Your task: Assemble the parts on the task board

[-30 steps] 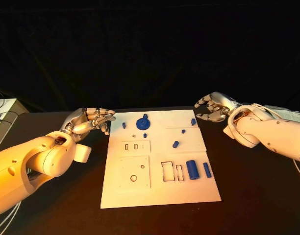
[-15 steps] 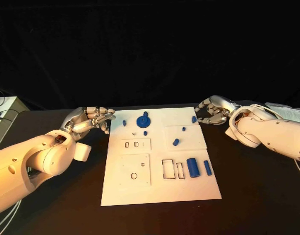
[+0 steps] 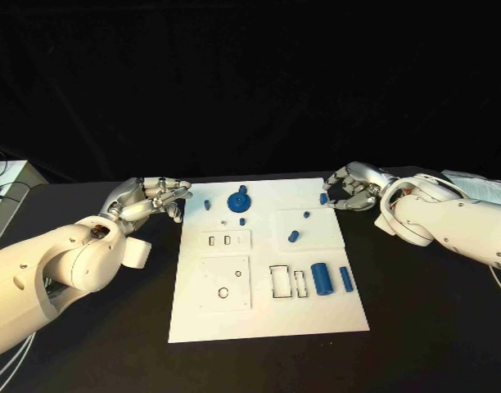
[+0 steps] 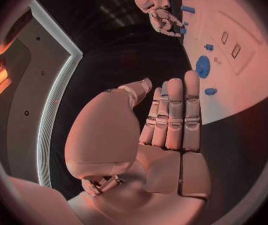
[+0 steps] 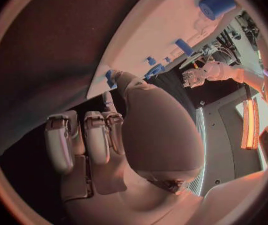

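One white task board (image 3: 268, 311) lay on the black tabletop (image 3: 440, 327). Blue parts on it numbered about nine: one round gear-like disc (image 3: 239, 201), two larger upright-lying cylinders (image 3: 322, 278) and (image 3: 346, 279) near the board's right side, and roughly six small pegs, among them one at (image 3: 208, 205), one at (image 3: 242, 222), one at (image 3: 293, 238), one at (image 3: 305, 214) and one at the far right edge (image 3: 324, 198); the smallest were hard to tell apart. Two robot hands were counted, the left robot hand (image 3: 156, 199) and the right robot hand (image 3: 351, 185).
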